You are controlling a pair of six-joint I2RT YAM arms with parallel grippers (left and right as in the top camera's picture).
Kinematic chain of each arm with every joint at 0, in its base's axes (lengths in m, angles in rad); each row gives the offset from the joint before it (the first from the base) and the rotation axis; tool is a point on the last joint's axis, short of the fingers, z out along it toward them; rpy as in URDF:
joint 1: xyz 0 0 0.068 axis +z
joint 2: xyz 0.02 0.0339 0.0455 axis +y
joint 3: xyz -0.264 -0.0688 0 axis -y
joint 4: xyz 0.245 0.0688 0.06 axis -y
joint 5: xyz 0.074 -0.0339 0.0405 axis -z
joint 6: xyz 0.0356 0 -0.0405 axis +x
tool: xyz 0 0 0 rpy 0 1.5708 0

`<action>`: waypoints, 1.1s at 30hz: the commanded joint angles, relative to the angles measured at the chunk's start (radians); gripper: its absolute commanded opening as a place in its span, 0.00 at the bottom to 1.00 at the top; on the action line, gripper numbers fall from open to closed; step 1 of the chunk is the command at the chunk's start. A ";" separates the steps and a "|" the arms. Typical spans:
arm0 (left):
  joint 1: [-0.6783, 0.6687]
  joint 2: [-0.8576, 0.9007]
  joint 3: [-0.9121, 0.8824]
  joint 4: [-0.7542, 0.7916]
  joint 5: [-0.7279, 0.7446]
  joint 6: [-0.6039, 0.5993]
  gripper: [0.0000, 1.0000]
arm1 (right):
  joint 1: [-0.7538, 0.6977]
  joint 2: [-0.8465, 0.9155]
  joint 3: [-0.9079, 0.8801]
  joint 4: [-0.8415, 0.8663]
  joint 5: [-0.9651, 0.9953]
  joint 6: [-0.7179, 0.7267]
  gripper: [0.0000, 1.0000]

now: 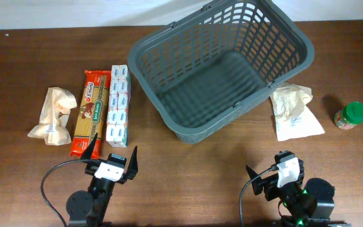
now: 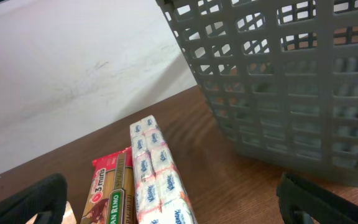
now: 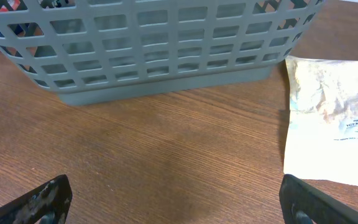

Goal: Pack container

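The dark grey basket (image 1: 221,69) stands empty at the table's back middle; it also shows in the left wrist view (image 2: 278,81) and the right wrist view (image 3: 154,50). Left of it lie a tissue multipack (image 1: 118,105), a red spaghetti packet (image 1: 91,111) and a crumpled cream bag. Right of it lie a white bag (image 1: 295,113) and a green-lidded jar (image 1: 350,116). My left gripper (image 1: 111,156) is open and empty near the front edge, just short of the tissues (image 2: 157,174) and spaghetti (image 2: 112,193). My right gripper (image 1: 276,171) is open and empty at the front right, near the white bag (image 3: 331,118).
The brown wooden table (image 1: 194,164) runs to a white wall at the back. Black cables loop from both arm bases at the front edge.
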 commanded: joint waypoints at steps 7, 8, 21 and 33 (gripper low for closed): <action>0.000 -0.008 -0.006 0.000 -0.003 0.005 0.99 | 0.009 -0.009 -0.006 0.000 0.002 0.000 0.99; 0.000 -0.008 -0.006 0.000 -0.004 0.005 0.99 | 0.009 -0.009 -0.006 0.000 0.002 0.000 0.99; 0.000 -0.008 -0.006 0.000 -0.004 0.005 0.99 | 0.009 -0.009 -0.006 0.000 0.002 0.001 0.99; 0.000 -0.008 -0.006 0.000 -0.004 0.005 0.99 | 0.009 -0.009 -0.006 0.001 0.058 0.000 0.99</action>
